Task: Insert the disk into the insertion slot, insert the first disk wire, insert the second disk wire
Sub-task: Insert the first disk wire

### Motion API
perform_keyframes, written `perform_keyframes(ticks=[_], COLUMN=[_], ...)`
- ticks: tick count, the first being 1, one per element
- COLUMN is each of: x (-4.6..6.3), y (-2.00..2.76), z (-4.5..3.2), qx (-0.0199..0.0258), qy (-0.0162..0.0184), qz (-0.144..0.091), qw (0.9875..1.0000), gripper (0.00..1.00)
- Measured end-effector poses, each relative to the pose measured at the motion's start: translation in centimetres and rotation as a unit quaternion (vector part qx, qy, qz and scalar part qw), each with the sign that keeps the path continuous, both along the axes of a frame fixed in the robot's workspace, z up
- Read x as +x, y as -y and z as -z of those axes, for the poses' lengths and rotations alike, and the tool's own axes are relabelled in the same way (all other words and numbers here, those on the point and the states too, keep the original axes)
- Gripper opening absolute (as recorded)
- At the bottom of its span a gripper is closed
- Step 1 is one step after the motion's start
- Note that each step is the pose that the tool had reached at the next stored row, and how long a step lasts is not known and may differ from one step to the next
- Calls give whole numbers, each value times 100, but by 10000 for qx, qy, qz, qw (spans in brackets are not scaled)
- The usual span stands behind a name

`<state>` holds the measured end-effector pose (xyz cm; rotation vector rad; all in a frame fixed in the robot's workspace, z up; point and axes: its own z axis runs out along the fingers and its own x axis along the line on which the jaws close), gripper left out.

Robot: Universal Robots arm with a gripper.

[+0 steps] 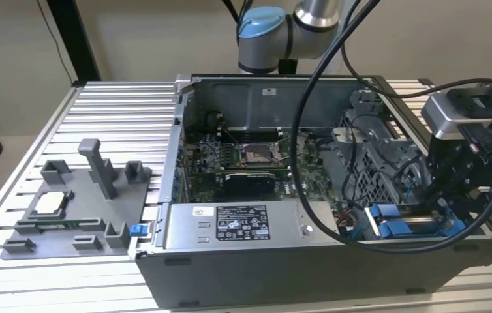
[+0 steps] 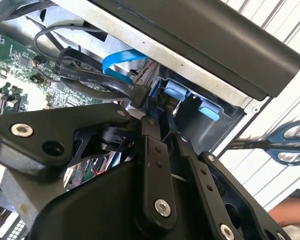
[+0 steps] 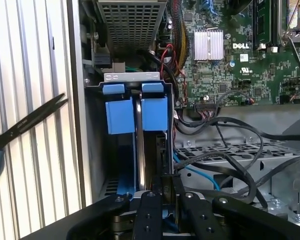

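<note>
The gripper's jaws are drawn narrow, their tips pinched on a black wire plug at the mouth of the insertion slot. The disk sits edge-on inside that slot, its blue frame tabs side by side just beyond the tips. The slot is in the near corner of the open computer case, on the exterior view's right. Scissors lie on the ribbed table just outside the case wall.

Arm downward, jaws close together.
</note>
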<state>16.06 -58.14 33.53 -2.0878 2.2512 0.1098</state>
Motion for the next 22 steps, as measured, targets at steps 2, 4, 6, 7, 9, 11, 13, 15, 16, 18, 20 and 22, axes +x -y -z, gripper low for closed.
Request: perform_keyframes(ticks=[2, 4, 6, 7, 9, 11, 13, 15, 16, 18, 20, 22], x=[0, 0, 0, 0, 0, 0, 1, 0, 0, 0, 0, 0], y=[-11, -13, -18, -20, -21, -20, -21, -21, -21, -23, -29, -28], z=[9, 16, 26, 32, 46, 49, 54, 74, 89, 113, 106, 105], qx=[-1, -6, -16, -21, -26, -30, -37, -53, -64, -86, -118, -122], qy=[0, 0, 0, 0, -1, 0, 0, -1, 0, 0, 1, 0], qz=[0, 0, 0, 0, 0, 0, 0, 0, 0, 1, 0, 0], qw=[10000, 10000, 10000, 10000, 10000, 10000, 10000, 10000, 10000, 10000, 9999, 9999], gripper=[0, 0, 0, 0, 0, 0, 0, 0, 0, 0, 0, 0])
